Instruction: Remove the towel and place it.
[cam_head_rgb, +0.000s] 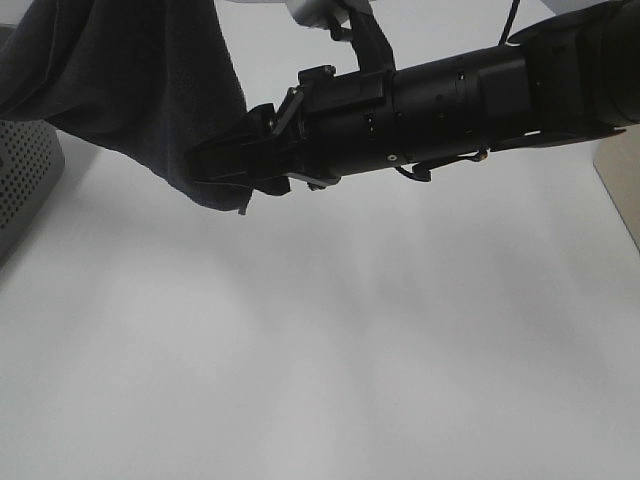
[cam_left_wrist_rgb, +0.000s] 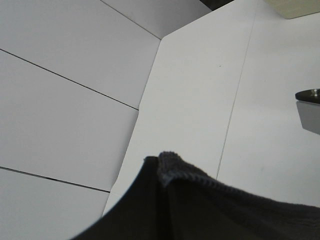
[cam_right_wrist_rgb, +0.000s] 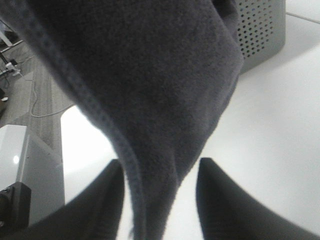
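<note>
Tabletop white beneath dark towel, grey perforated basket alongside.

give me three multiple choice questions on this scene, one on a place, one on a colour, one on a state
1. In the high view, the basket sits at: A the left edge; B the right edge; C the centre.
2. The towel is: A white; B dark charcoal; C red.
3. The right end effector is: A shut on nothing; B open around the towel's hanging edge; C inside the basket.
Answers: 1 A, its perforated grey wall shows at far left; 2 B, dark cloth in every view; 3 B, the right wrist view shows fingers apart with cloth between.
</note>
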